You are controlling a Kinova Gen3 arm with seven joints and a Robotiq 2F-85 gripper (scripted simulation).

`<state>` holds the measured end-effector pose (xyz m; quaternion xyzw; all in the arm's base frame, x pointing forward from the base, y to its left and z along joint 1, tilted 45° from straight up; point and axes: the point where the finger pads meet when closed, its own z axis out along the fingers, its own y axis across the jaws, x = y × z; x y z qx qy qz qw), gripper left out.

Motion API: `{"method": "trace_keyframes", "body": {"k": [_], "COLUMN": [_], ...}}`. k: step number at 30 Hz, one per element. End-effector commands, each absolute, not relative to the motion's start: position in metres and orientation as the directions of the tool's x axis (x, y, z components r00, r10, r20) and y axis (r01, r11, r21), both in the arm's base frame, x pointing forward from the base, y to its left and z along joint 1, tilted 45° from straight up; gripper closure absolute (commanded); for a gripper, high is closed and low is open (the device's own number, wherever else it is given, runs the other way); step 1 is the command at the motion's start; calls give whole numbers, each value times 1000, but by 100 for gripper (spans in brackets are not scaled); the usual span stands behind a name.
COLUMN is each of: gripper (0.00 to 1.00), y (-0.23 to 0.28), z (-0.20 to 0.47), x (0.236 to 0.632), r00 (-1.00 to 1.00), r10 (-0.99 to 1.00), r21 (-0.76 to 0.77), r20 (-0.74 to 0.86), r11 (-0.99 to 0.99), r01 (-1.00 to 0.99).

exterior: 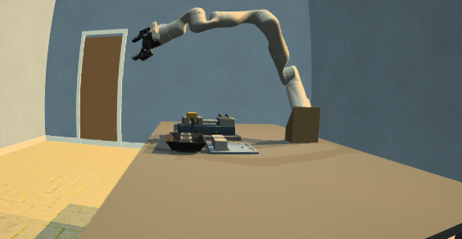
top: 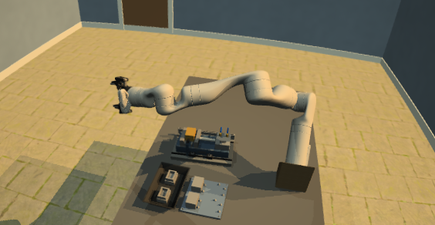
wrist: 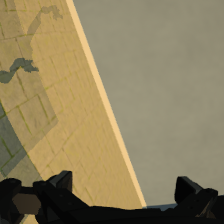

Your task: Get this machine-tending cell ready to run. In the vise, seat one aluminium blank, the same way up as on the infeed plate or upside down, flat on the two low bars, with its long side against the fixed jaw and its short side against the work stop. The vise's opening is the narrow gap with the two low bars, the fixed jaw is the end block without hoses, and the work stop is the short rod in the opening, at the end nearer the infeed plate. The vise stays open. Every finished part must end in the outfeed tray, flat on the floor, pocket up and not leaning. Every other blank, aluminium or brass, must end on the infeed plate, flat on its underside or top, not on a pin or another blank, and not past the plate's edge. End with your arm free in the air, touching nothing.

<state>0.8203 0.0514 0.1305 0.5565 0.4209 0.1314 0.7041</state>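
One arm (top: 216,89) arcs from its pedestal (top: 295,177) at lower right toward the upper left of the top view, ending well out over the floor, clear of everything. Its claw (exterior: 142,44) is spread wide and carries nothing. Mid-frame sits the vise (top: 204,143), a brass block (top: 190,133) on its left end, apparently misplaced. Lower down, the tray (top: 151,184) holds two pocketed parts (top: 170,176), likely finished. Beside it, the plate (top: 212,203) bears two blanks (top: 197,183), waiting for loading.
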Motion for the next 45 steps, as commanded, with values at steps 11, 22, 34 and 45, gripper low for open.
{"method": "trace_keyframes", "body": {"k": [11,22,34,45], "gripper": [0,0,0,0], "y": [-39,-46,-52,-56], "z": [101,92,82,72], "x": [736,720,703,686], "r00": [669,660,648,632], "r10": [524,512,503,496], "r21": [826,801,772,739], "r20": [-528,-550,-572,-595], "r11": [131,97,63,29], "r01": [549,591,633,673]}}
